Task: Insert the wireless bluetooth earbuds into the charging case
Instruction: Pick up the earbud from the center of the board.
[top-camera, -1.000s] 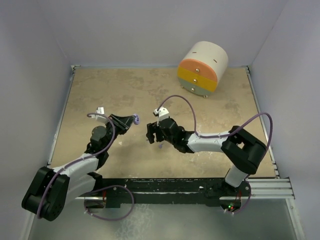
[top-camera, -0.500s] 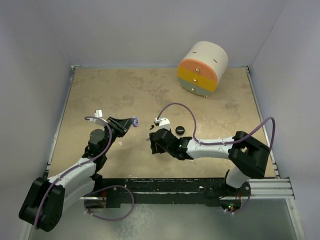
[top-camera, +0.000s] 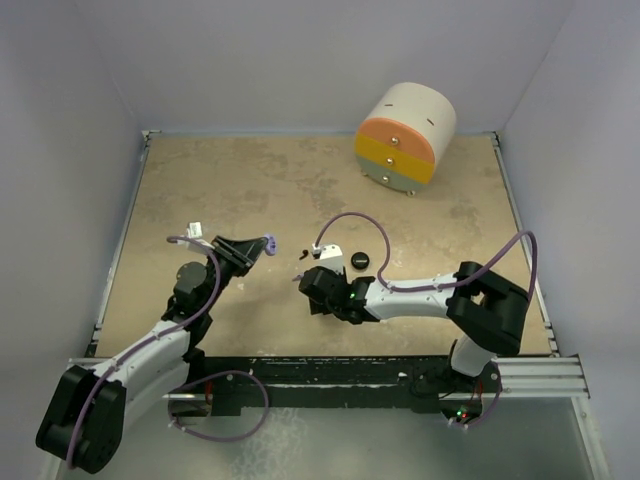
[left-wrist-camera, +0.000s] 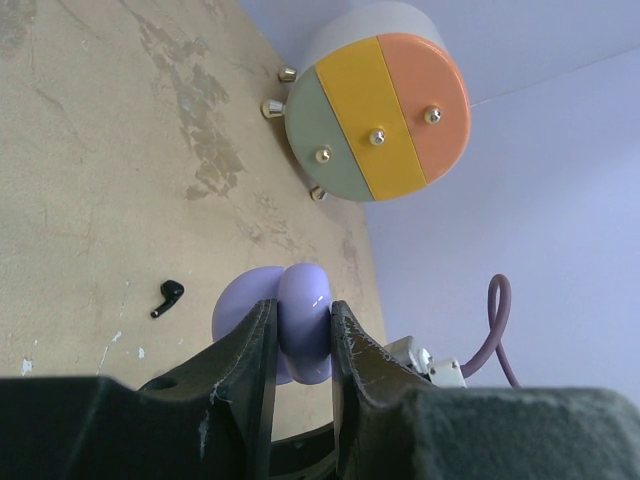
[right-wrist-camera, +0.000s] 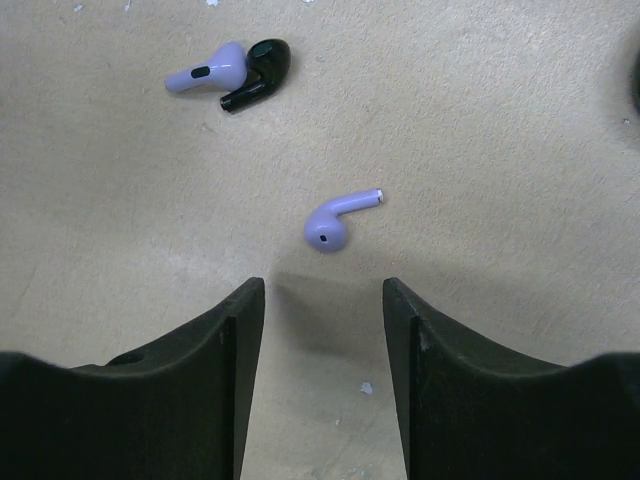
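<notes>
Two pincers, both mine. Top view: left pincer at mid-table, right pincer low over the table. Left wrist view: left jaws clamped on the lavender charging case; lid possibly open, view unclear. Right wrist view: right jaws apart, empty; a lavender earbud lies just ahead of them. Recommendation: descend straight, centre on its bulb, close gently without flicking the stem.

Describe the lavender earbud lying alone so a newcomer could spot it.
Find the right gripper low over the tan table. The earbud lies just ahead of its open jaws. Unlike the other lavender earbud, it touches no black earbud.
</notes>
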